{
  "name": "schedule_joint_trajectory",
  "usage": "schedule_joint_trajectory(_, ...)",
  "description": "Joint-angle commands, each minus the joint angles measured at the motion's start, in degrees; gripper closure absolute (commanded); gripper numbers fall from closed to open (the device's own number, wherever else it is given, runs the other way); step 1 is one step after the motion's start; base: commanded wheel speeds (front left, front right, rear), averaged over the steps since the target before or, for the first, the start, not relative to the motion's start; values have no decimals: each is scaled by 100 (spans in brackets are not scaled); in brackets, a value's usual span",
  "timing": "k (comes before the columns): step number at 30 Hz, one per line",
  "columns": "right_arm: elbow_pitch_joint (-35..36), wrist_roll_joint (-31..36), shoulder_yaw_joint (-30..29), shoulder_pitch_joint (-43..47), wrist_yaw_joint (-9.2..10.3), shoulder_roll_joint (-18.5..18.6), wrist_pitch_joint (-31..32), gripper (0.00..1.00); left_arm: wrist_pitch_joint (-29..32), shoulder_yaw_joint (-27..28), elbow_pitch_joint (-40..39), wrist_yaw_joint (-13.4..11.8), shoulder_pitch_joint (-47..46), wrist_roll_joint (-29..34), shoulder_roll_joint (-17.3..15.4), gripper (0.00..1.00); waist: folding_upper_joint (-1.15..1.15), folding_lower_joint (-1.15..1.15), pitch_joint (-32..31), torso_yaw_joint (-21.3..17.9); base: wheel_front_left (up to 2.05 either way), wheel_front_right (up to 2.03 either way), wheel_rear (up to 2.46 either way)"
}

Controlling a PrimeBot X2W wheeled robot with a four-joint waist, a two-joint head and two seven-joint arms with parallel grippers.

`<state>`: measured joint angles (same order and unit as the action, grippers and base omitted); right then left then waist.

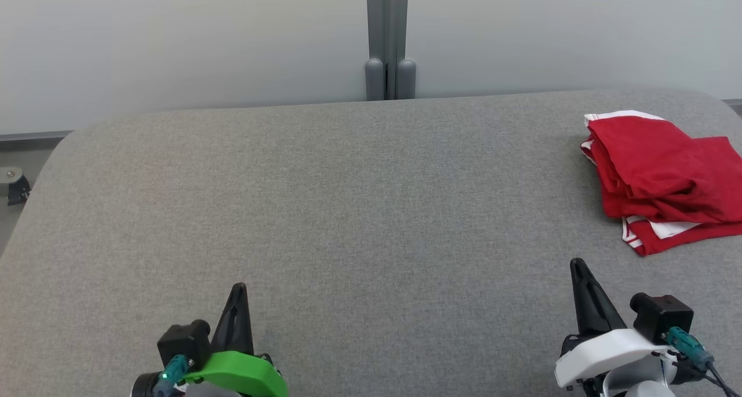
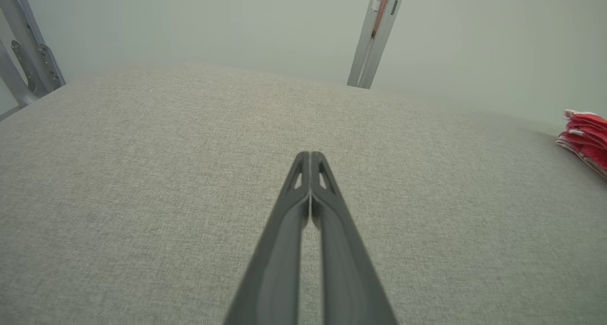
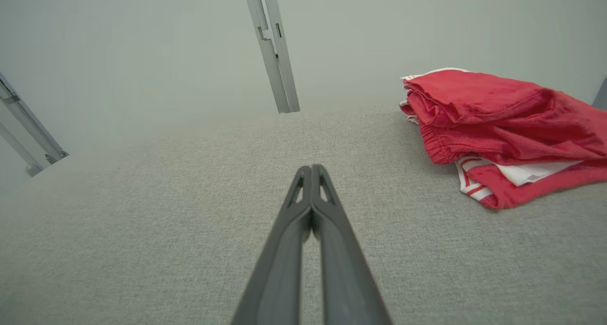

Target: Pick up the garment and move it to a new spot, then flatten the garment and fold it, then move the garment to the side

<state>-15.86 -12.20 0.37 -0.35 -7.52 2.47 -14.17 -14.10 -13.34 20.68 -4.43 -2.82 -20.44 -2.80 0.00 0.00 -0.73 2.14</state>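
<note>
the garment (image 1: 661,177) was laid on the table (image 1: 348,211), ahead of the right gripper (image 1: 578,265) and to its right, well apart from the left gripper (image 1: 239,288); a post (image 1: 387,37) was set behind the table.

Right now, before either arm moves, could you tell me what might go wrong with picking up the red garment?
1. The garment lies bunched in layers; a pinch may lift only the top fold and drag the rest.
2. The right gripper and left gripper are both shut; unless they open first, they would likely just push the cloth.
3. It sits near the far right corner of the table, so a push might slide it off.
</note>
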Motion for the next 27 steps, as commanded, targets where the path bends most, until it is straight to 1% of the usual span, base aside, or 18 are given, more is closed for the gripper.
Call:
schedule_joint_trajectory(1, 79, -272, -45, -121, 0, 15, 56, 100, 51, 76, -113, 53, -77, -238, -4, 100, 0, 0, 1, -3, 0, 0, 0)
schedule_joint_trajectory(11, 106, -1347, -129, -192, 1, 20, 330, 100, 323, 336, -204, 200, -125, -1212, -14, 100, 0, 0, 7, -21, 0, 0, 0)
schedule_joint_trajectory(27, 125, -2789, -252, -304, 1, 27, 706, 100, 691, 686, -324, 402, -197, -2518, -26, 100, 0, 0, 16, -48, 0, 0, 0)
